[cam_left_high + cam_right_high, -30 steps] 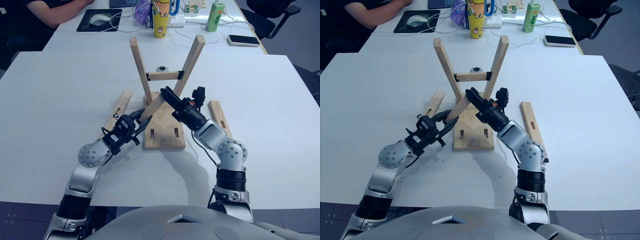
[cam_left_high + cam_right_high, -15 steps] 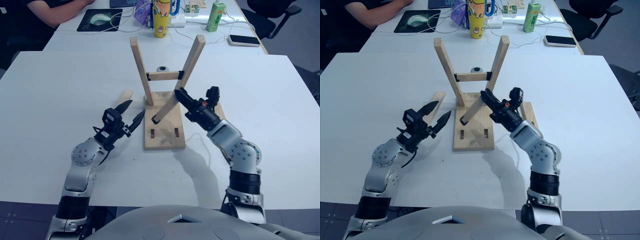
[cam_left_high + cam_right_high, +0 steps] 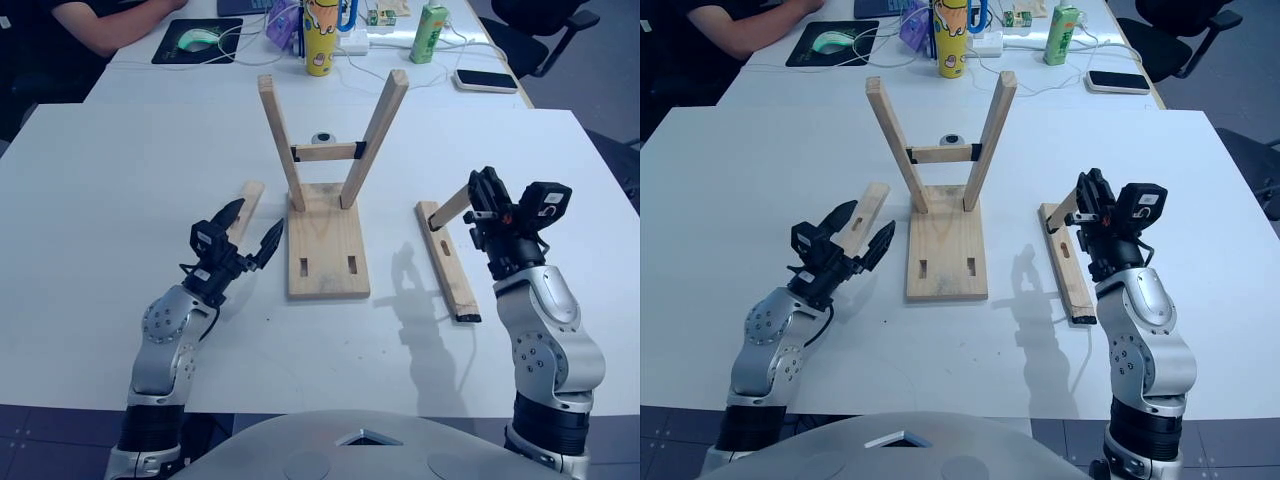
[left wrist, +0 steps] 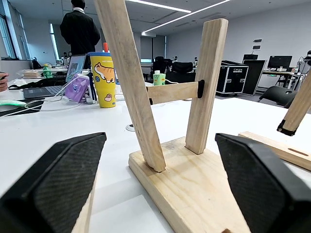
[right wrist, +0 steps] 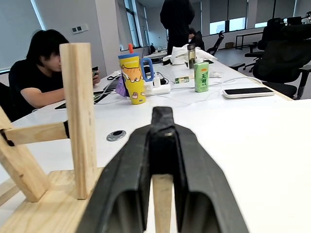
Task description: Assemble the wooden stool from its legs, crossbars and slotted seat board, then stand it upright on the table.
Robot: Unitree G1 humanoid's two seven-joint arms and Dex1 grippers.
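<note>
The slotted seat board [image 3: 328, 262] lies flat at the middle of the white table [image 3: 120, 180], with two legs [image 3: 278, 140] standing in its far end, splayed apart and joined by a crossbar [image 3: 325, 152]. The left end effector [image 3: 260, 212] hovers spread wide just left of the board, above the near end of a loose leg [image 3: 250, 195] lying flat. The right end effector [image 3: 478, 192], raised at the right, is clamped on a black-tipped wooden bar [image 3: 450, 208], above another slotted leg [image 3: 450, 270] lying flat on the table.

The white table [image 3: 120, 180] carries seat board [image 3: 328, 262], left plank [image 3: 253, 192], right plank [image 3: 452, 275].
</note>
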